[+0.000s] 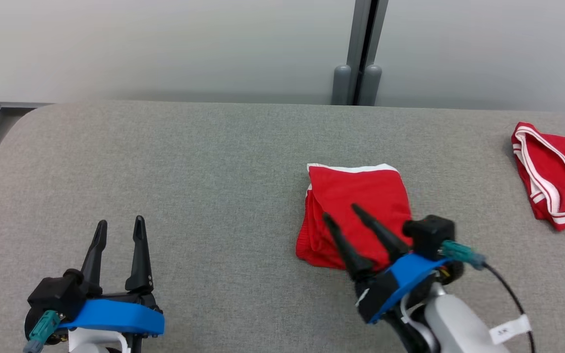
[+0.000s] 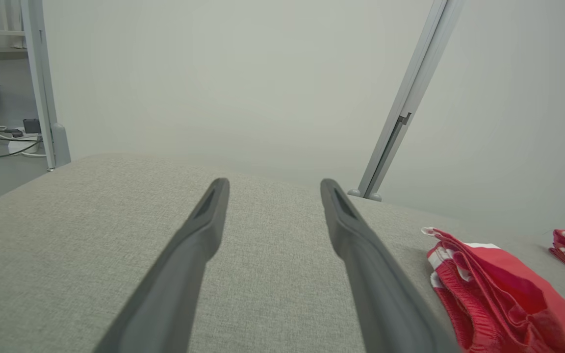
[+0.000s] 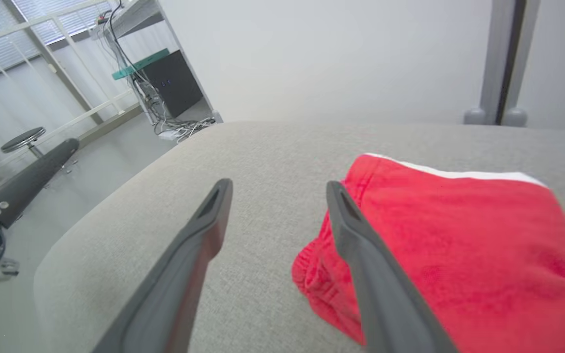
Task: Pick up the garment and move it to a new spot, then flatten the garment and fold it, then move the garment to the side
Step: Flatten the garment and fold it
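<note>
A folded red garment (image 1: 356, 206) with a white edge lies on the grey cushioned surface (image 1: 204, 166), right of centre. My right gripper (image 1: 341, 211) hovers above its near part, fingers spread and open, nothing between them. The right wrist view has the garment (image 3: 459, 235) under and right of the right-hand finger (image 3: 361, 255). Open and empty, my left gripper (image 1: 119, 224) stays at the lower left, well clear of the cloth. In the left wrist view the garment (image 2: 488, 284) lies at the lower right.
A second red piece of clothing with white trim (image 1: 554, 174) lies at the far right edge. A grey post (image 1: 361, 54) stands behind the surface against a pale wall. The surface's rounded left end (image 1: 3, 147) drops to the floor.
</note>
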